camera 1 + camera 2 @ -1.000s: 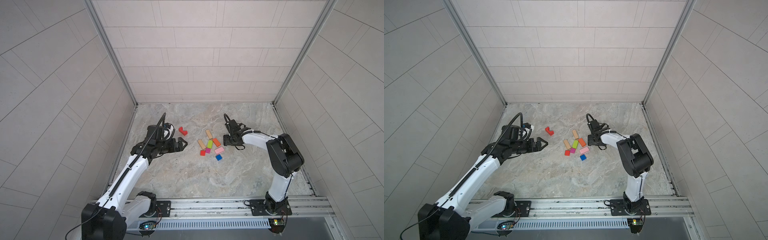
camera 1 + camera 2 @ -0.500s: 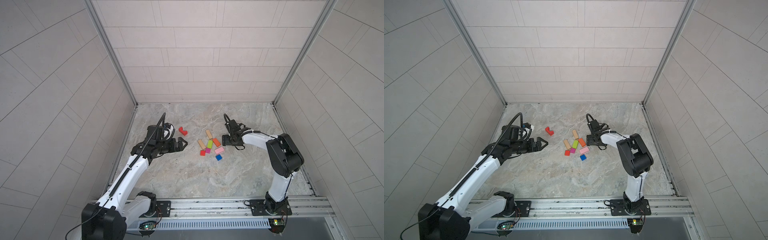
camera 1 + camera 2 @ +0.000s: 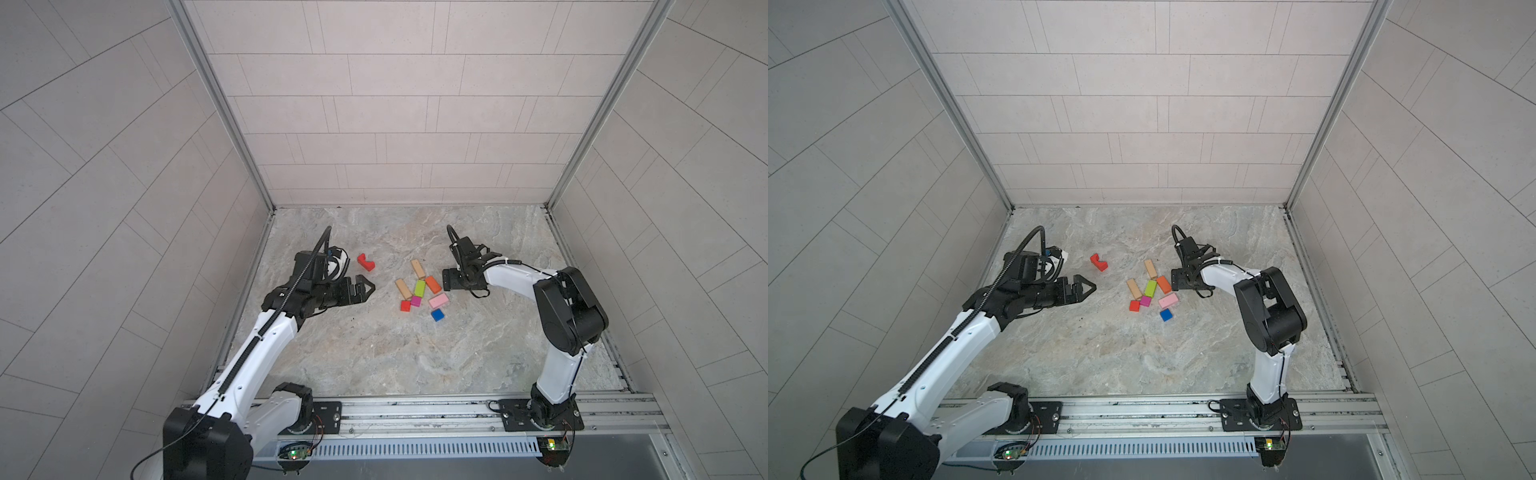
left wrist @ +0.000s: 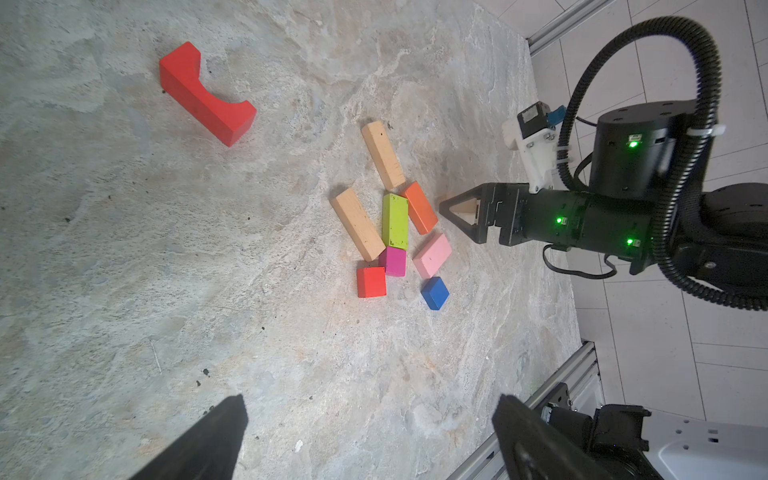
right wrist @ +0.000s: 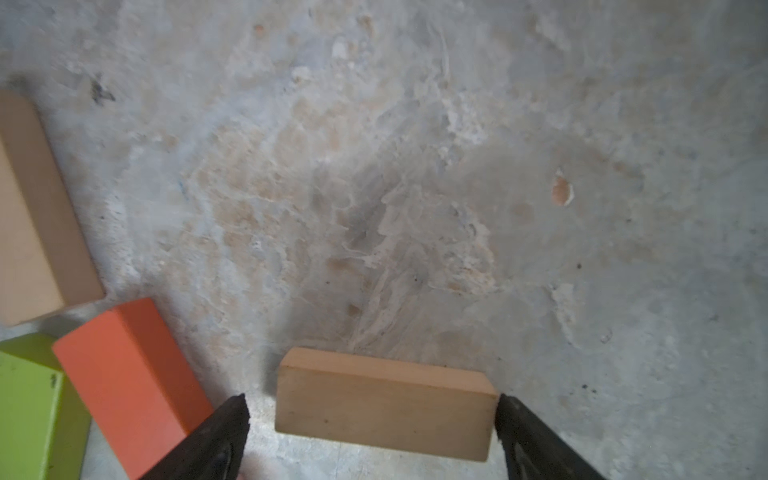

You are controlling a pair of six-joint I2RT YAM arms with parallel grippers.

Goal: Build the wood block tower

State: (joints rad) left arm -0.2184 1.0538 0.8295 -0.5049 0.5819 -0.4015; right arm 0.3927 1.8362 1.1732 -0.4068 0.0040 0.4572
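Your right claw [image 3: 448, 285] sits low over the bench [image 3: 374, 357], jaws apart round a tan bar [image 5: 386, 409], gap on one side, so no clamp. It's probably the tower base, just right of the orange oblong [image 5: 129, 382]. Left claw [image 3: 369, 287] gapes empty, left of the flat blocks [image 3: 419, 288].

A robot test cell in a lab: 3 pale tiled walls [image 3: 395, 124] joined by aluminium corner posts [image 3: 224, 108] box in a stone-patterned bench [image 3: 395, 353]. Along its front edge runs a metal rail [image 3: 415, 411] carrying 2 cabled white-and-black robot arms [image 3: 266, 345], with lit circuit boards [image 3: 295, 453] just in front.
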